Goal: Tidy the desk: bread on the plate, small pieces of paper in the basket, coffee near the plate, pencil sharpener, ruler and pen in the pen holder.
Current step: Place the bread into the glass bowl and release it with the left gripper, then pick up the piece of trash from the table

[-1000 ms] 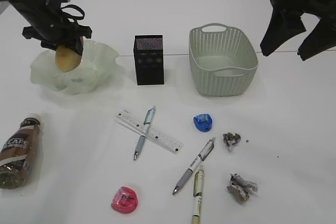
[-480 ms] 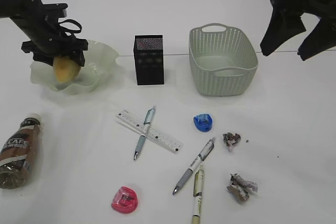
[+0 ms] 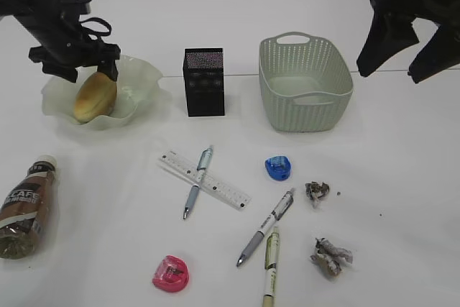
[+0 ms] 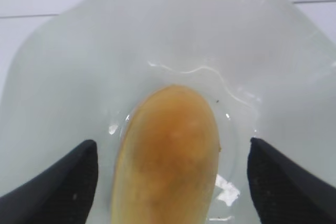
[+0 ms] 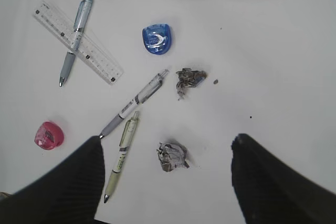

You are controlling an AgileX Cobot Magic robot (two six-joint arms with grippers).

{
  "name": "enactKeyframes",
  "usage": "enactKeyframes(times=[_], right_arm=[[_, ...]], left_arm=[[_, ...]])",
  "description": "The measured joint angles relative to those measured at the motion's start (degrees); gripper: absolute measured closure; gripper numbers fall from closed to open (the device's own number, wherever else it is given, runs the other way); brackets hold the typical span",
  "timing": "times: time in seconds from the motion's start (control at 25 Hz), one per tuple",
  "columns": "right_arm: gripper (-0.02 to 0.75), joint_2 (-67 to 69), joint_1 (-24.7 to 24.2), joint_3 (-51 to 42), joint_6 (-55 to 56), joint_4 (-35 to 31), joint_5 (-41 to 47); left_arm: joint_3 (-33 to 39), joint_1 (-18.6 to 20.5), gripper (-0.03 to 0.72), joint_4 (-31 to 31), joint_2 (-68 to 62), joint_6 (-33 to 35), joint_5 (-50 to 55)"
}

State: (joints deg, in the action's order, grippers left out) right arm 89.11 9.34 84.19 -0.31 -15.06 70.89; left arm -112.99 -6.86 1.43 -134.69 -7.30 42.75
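Lying free in plate: bread; left end effector spread; right end effector spread.

The bread lies in the plate at the back left. To its right stand the pen holder and then the basket. The coffee bottle lies on its side at the front left. In the middle, a pen lies across the ruler (they touch). Two more pens lie side by side, between two pencil sharpeners and two paper scraps.
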Motion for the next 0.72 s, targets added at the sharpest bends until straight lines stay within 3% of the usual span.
enactKeyframes(times=[0.4,0.72], right_arm=[[0.186,0.0,0.0,0.0,0.3,0.1,0.0],[0.186,0.0,0.0,0.0,0.3,0.1,0.0]], left_arm=[[-16.2,0.0,0.099,0.0,0.0,0.0,25.5],[-17.4,-0.1,0.125,4.7,2.7,0.0,28.1]])
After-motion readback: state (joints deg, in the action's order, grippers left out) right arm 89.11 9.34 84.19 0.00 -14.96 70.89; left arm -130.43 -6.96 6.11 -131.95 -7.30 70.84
